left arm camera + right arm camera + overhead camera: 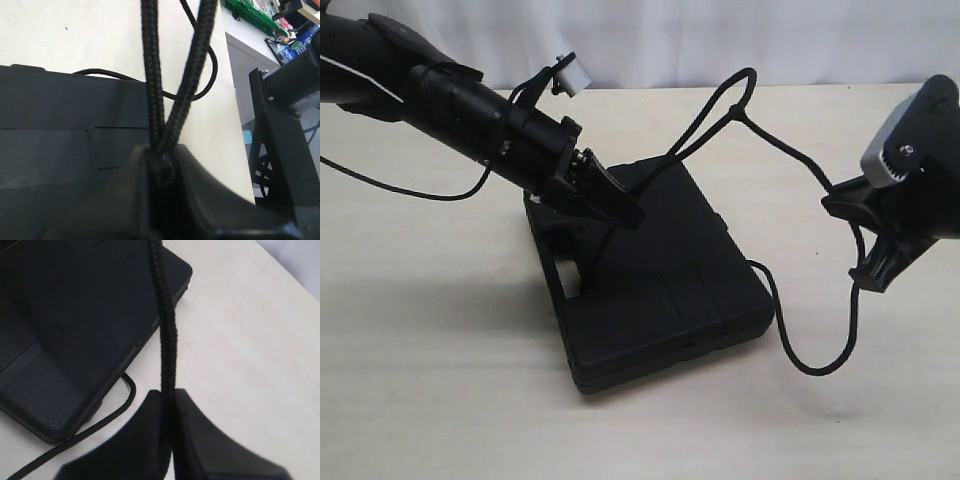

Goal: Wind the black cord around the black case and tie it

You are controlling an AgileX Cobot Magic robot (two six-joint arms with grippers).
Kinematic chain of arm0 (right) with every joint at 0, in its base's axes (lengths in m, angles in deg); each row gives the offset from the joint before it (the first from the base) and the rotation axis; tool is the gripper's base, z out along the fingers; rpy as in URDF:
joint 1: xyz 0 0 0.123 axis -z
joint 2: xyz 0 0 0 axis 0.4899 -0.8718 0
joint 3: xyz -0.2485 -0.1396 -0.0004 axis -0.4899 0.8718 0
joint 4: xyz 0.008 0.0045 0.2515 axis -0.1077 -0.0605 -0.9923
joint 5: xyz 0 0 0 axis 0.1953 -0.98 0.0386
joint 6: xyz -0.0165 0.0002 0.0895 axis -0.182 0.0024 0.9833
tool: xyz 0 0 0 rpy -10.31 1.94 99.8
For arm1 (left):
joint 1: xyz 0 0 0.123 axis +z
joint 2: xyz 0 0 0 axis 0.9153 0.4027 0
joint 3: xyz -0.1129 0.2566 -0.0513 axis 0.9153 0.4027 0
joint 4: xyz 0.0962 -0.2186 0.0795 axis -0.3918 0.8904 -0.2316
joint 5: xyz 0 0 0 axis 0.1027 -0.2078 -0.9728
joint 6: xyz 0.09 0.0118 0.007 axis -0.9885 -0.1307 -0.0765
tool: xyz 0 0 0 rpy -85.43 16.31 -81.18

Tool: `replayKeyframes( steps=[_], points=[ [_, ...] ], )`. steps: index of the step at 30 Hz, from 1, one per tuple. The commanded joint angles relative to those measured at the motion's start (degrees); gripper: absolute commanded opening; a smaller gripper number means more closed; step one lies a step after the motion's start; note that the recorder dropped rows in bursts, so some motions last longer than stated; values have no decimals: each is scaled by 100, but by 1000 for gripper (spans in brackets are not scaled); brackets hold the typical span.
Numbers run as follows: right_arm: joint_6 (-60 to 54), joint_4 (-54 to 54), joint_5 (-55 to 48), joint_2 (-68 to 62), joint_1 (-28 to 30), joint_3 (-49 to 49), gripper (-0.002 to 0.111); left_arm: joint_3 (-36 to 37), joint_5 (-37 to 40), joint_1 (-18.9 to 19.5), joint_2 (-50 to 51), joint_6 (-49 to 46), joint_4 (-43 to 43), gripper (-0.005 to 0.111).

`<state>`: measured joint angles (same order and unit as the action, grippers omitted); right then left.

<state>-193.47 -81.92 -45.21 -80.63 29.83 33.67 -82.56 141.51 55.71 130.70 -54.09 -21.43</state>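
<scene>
Closest to my left wrist camera sit the blunt black jaws of the left gripper [162, 167]. They are nearly closed and pinch two strands of the long, thin, matte black cord [152, 75] side by side. On my right wrist camera the right gripper [167, 400] is clamped fully down on a single strand of that cord.

Between the two lies the flat rectangular black case [660, 290] of matte plastic, resting on the pale wooden tabletop [440, 380]. My left gripper hovers just over the end with the slot-shaped handle cutout [565, 283]. My right gripper is raised and well off to the other side.

On the exterior view the two strands climb from the left gripper to a loose loop in the air above the case's far edge. They cross at what looks like a knot forming, and one strand runs down to the right gripper. Below it the cord sags in a slack bight onto the table and comes back to the case's side edge. I cannot tell whether it passes underneath. A thin strand seems to drop from the left gripper toward the handle cutout.

My reading is that the wrapping is at least started and the tying is under way, but nothing is cinched. What's left is to draw that airborne loop down snug against the case and take up the slack.
</scene>
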Motion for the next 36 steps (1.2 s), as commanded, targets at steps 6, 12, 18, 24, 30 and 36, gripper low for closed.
replayKeyframes(
  steps=[6, 12, 18, 24, 30, 36],
  points=[
    [-592, -591, -192, 28, -159, -27, 4, 7, 168, 12, -21, 29, 147, 0],
    [-721, -1300, 565, 28, -1004, -234, 4, 7, 168, 12, -21, 29, 147, 0],
    [-539, -2270, 719, -302, -1328, -490, 4, 7, 168, 12, -21, 29, 149, 22],
    [-535, -2301, 517, -531, -1328, -502, 4, -4, -57, 128, -92, 29, 164, 63],
    [-535, -2301, 420, -531, -1328, -548, 4, -4, -102, 540, -461, 29, 948, 64],
    [-535, -2301, 420, -531, -1328, -548, 4, -4, 168, 490, -552, -383, 2578, 63]
  ],
)
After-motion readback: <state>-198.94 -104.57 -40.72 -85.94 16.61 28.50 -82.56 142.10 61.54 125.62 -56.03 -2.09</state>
